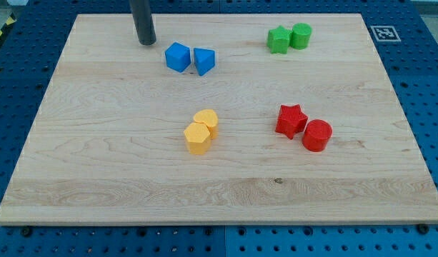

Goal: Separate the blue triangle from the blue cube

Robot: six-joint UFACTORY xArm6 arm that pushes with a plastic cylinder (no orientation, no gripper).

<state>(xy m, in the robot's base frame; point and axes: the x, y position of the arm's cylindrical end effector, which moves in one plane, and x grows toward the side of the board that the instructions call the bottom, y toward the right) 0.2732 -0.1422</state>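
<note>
The blue cube (177,57) sits near the view's top, left of centre, on the wooden board (118,164). The blue triangle (204,61) lies right beside it on the view's right, almost touching. My tip (146,41) stands on the board to the upper left of the blue cube, a short gap away from it, touching no block.
A green star-like block (279,40) and a green cylinder (301,35) sit together at the top right. A red star (291,120) and a red cylinder (317,135) sit at the right middle. Two yellow blocks (201,132) sit together at the centre.
</note>
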